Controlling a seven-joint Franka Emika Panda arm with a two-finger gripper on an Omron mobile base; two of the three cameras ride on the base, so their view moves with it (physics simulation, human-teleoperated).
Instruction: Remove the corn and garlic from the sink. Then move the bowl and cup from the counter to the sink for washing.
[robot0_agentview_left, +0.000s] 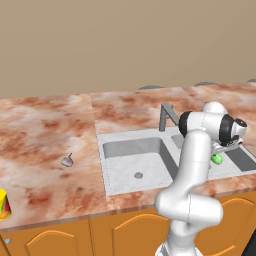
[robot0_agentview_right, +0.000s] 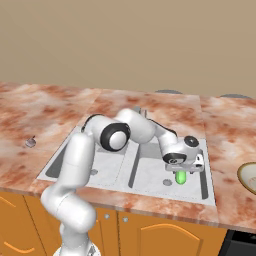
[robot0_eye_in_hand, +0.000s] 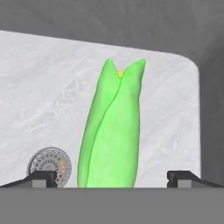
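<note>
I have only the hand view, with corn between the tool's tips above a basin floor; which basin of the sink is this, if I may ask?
Observer: The right basin; the tool hangs over it, with the corn just beneath.
Operator: Thank you. Where is the garlic?
Observer: The garlic lies on the counter, left of the sink.
Operator: And the cup?
Observer: The cup stands far left, near the counter's front edge.
</note>
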